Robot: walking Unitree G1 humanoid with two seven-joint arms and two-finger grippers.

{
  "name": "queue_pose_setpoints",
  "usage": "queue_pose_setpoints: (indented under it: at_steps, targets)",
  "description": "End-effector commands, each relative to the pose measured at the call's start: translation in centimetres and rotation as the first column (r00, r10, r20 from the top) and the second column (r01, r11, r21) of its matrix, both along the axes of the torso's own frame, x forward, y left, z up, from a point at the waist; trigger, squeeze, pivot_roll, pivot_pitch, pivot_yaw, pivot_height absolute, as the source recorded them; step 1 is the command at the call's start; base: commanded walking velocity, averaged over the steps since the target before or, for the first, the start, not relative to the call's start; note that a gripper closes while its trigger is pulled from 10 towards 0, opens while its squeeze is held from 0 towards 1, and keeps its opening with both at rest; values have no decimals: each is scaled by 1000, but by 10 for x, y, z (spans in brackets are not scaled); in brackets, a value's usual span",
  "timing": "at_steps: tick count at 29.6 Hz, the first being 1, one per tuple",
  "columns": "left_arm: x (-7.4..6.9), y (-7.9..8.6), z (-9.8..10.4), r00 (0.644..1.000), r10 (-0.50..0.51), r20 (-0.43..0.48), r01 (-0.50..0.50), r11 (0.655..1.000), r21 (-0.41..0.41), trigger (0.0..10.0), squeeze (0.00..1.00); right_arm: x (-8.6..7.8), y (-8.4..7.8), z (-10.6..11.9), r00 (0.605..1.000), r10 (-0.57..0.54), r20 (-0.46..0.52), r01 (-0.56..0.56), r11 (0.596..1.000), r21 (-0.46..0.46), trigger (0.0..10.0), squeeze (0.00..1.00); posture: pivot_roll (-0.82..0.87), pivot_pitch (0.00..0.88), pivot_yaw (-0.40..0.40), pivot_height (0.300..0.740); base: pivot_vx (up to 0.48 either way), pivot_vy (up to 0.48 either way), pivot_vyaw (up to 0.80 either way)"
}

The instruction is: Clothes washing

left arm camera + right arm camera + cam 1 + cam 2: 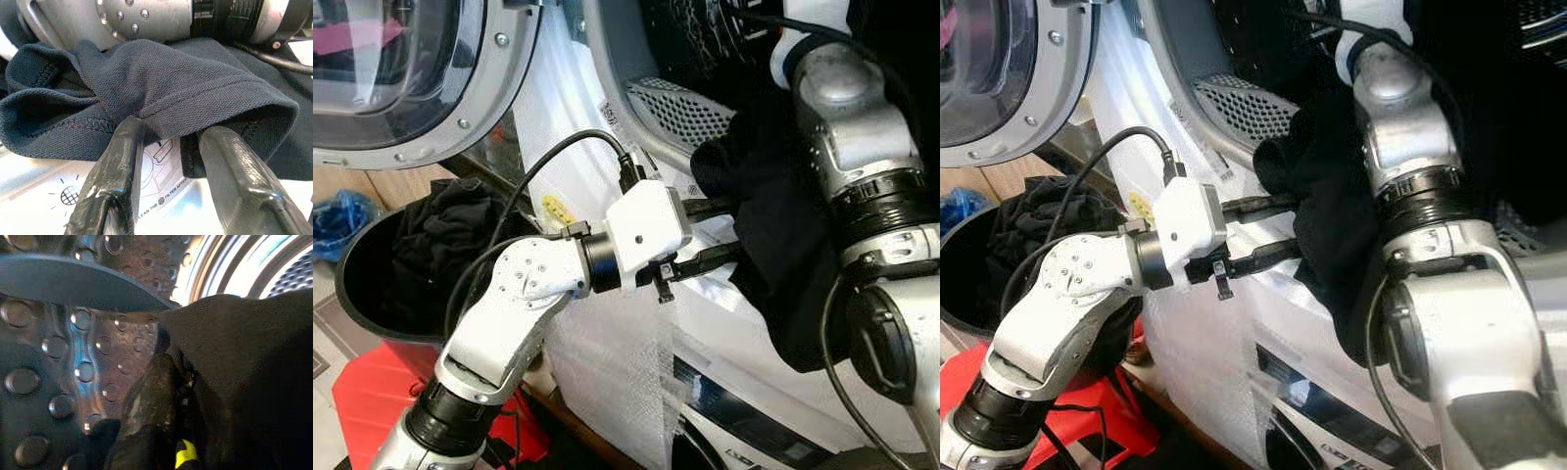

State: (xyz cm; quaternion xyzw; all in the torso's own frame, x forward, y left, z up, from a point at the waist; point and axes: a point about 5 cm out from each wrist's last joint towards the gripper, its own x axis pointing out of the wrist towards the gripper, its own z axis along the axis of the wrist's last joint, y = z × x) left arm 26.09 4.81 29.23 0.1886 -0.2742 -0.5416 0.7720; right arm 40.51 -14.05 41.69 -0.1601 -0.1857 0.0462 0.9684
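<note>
Dark cloth hangs beneath my right forearm (847,108), a navy knit garment (773,235) draped from the washing machine's door opening down across the white front panel (636,372). My right arm reaches past the grey door seal (675,108) into the drum (63,362), and the right wrist view looks along my right gripper (156,406) at dimpled steel with the same dark fabric bunched against the fingers; I cannot tell whether those fingers are parted or pressed together.

My left gripper (720,233) points straight at the hanging part of the garment from the robot's left. Its fingers (122,161) stand apart, and a folded, stitched hem of the cloth sits over the tips and sags into the gap between them; nothing is pinched yet. Beneath them lies the machine's lip with a printed filter label (161,181).

So the garment lies ahead of my left fingertips, touching them, its length running from the drum mouth downward along my right arm. My left gripper is the nearer one to the loose end outside; the right is already inside. I judge the next step calls for pinching that hem and lifting it toward the opening, taking care that the fold does not slip off.

Behind my left arm stands a black bin (372,294) with more dark clothes (440,235), under the open round door (431,88).
</note>
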Motion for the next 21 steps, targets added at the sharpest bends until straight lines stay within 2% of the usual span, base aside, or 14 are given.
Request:
queue_pose_setpoints:
  at_steps: [1,3,4,5,6,11,12,13,14,15,17,18,19,21]
  targets:
    - [-6,-5,1,999,-31,11,31,1000,0,10000,0,-5,-16,12,1000,13,8,-13,999,47,10000,1000,124,190,-130,740,0,0,0]
    - [-6,-6,1,999,-32,12,32,999,0,10000,0,-8,-22,17,999,30,23,-30,999,12,10000,1000,122,187,-128,740,0,0,0]
    - [-6,-6,1,999,-33,12,33,999,-2,10000,0,-12,-28,23,999,32,43,-30,998,-49,10000,604,122,187,-128,740,0,0,0]
    - [-6,-6,1,999,-33,12,33,999,-2,10000,0,-19,-36,31,996,22,83,-6,983,-185,10000,0,122,187,-128,740,0,0,0]
    - [-6,-6,1,999,-33,12,33,999,-3,10000,0,-30,-47,42,991,2,130,46,928,-369,10000,0,115,188,-126,740,0,0,0]
    - [-7,-8,1,999,-36,11,36,999,-4,10000,0,-48,-58,59,987,53,155,19,903,-429,10000,0,114,193,-133,740,0,0,0]
    - [-7,-8,1,999,-37,11,37,999,-5,10000,0,-60,-54,64,963,247,110,-204,930,-305,10000,0,114,193,-134,740,0,0,0]
    - [-7,-7,1,999,-33,9,33,999,-7,10000,0,-70,-55,65,912,402,79,-390,911,-135,10000,0,114,193,-134,740,0,0,0]
    - [-7,-7,1,999,-33,9,33,999,-7,10000,0,-70,-55,65,912,402,79,-390,911,-135,10000,0,114,193,-134,740,0,0,0]
    - [-6,-6,1,999,-31,8,31,1000,-6,10000,0,-72,-57,63,882,470,44,-471,882,11,10000,0,110,194,-137,740,0,0,0]
    - [-6,-6,0,1000,-30,7,30,1000,-6,10000,0,-69,-58,57,871,490,13,-489,866,108,10000,0,106,196,-135,740,0,0,0]
    - [-7,-6,0,1000,-30,7,30,1000,-5,10000,0,-61,-62,48,878,478,-27,-460,858,229,10000,0,105,197,-132,740,0,0,0]
    - [-7,-6,0,999,-31,7,31,999,-5,10000,0,-52,-67,39,905,420,-65,-381,870,312,10000,0,105,197,-132,740,0,0,0]
    - [-7,-7,1,999,-35,5,35,999,-8,10000,0,-41,-73,18,909,389,-151,-289,848,444,10000,0,101,199,-132,740,0,0,0]
